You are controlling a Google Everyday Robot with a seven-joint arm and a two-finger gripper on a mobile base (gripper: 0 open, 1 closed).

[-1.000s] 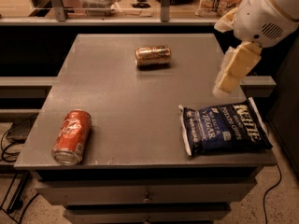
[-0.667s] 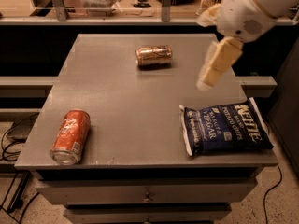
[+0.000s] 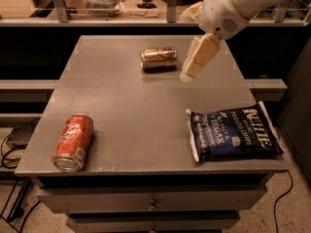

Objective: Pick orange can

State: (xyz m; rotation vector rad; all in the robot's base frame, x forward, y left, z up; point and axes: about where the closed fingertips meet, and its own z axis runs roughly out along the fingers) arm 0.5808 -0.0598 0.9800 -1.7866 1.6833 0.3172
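Orange can (image 3: 159, 58) lies on its side in the upper middle of the frame, on the grey surface (image 3: 131, 110). Right of it in the frame hangs the gripper (image 3: 189, 71), pointing down and to the left from a white arm that enters at the upper right; it is still well above the table, not yet close to the can, and whether its fingers are spread or closed I cannot tell. At lower left a red can (image 3: 74, 141) lies on its side. At lower right a dark blue chip bag (image 3: 232, 136) lies flat
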